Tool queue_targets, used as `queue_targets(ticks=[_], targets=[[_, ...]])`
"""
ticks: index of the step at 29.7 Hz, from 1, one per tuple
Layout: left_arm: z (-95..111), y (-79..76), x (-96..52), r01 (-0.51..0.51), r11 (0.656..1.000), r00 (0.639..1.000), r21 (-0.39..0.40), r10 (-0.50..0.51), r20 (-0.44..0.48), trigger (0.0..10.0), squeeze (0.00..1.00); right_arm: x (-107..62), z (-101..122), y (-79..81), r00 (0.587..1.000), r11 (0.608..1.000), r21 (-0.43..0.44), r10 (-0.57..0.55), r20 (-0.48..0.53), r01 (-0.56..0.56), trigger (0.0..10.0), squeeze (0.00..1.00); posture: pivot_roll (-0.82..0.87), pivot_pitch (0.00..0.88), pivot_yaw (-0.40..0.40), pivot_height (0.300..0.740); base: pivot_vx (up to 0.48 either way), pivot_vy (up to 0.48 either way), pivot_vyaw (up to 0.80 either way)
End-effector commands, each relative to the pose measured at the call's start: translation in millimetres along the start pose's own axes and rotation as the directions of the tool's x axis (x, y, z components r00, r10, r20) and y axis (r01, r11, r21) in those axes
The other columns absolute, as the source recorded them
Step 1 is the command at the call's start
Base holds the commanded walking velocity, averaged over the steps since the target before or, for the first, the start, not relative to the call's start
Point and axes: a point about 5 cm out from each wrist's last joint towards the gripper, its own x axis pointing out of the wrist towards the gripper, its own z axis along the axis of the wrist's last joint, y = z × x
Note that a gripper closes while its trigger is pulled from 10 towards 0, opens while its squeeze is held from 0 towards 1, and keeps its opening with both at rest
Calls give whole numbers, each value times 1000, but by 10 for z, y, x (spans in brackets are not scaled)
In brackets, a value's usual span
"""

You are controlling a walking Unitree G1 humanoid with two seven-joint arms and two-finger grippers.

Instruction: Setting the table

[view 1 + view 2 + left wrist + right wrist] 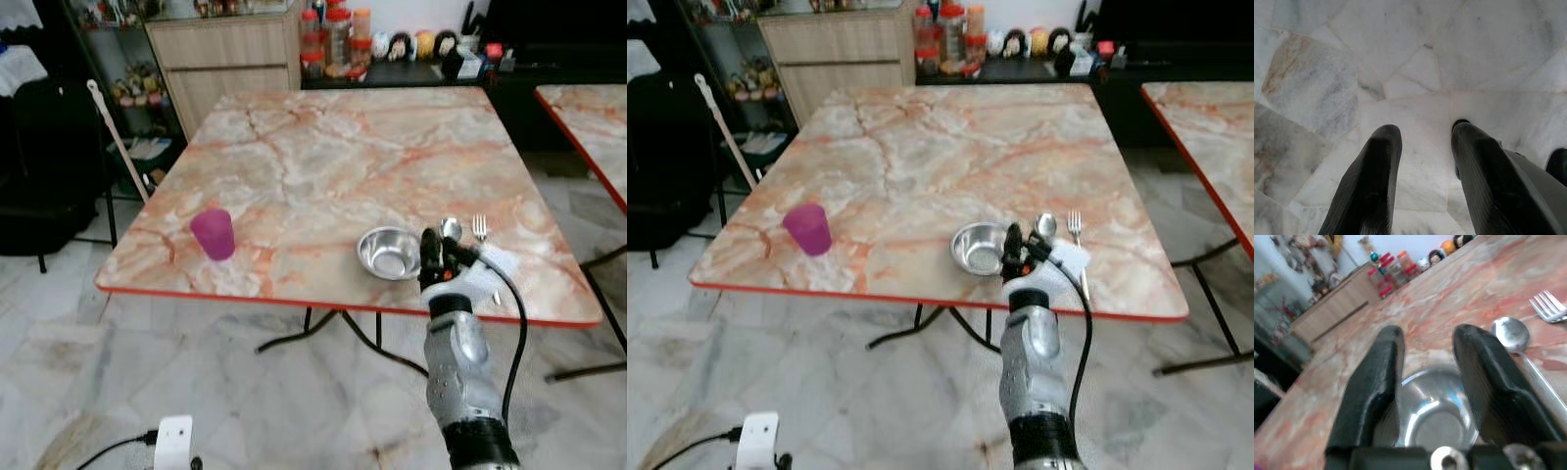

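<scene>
On the marble-patterned table (343, 147), a steel bowl (388, 252) sits near the front edge. To its right lie a spoon (451, 228) and a fork. A purple cup (213, 233) stands upright at the front left. My right gripper (438, 251) hovers at the bowl's right rim. In the right wrist view it (1429, 333) is open, with the bowl (1435, 406) just beyond the fingers and nothing between them. My left gripper (1425, 129) hangs open over the marble floor.
A second marble table (588, 117) stands at the right, with a gap of floor between. Behind the table are a wooden cabinet (225, 59) and a dark counter with jars (333, 39). A broom handle (118, 147) leans at the left. A white device (173, 441) sits on top of my left gripper.
</scene>
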Motion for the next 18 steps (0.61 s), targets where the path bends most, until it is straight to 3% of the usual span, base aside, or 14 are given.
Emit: queue_targets(ticks=[1, 9, 10, 11, 18], targets=[[-16, 24, -3, -16, 1000, 1000, -17, 16, -5, 10000, 0, 32, -61, -31, 997, 996, 55, -61, -40, 63, 10000, 0, -11, 4, 71, 740, 0, 0, 0], [-27, 17, -5, -16, 1000, 1000, -20, 15, -9, 10000, 0, 149, -130, -82, 990, 994, 50, -94, -104, 99, 10000, 0, -3, 1, 68, 740, 0, 0, 0], [-24, 21, -4, -17, 1000, 1000, -22, 17, -8, 10000, 0, 168, -141, -69, 991, 994, 66, -79, -112, 87, 10000, 561, -3, 1, 68, 740, 0, 0, 0], [-17, 23, -3, -18, 1000, 1000, -23, 18, -6, 10000, 0, 187, -151, -72, 989, 995, 51, -84, -119, 91, 10000, 1000, 2, 0, 66, 740, 0, 0, 0], [-1, 23, 1, -16, 999, 1000, -28, 16, -5, 10000, 0, 258, -205, -68, 978, 987, 87, -117, -170, 133, 10000, 1000, 7, 0, 67, 740, 0, 0, 0]])
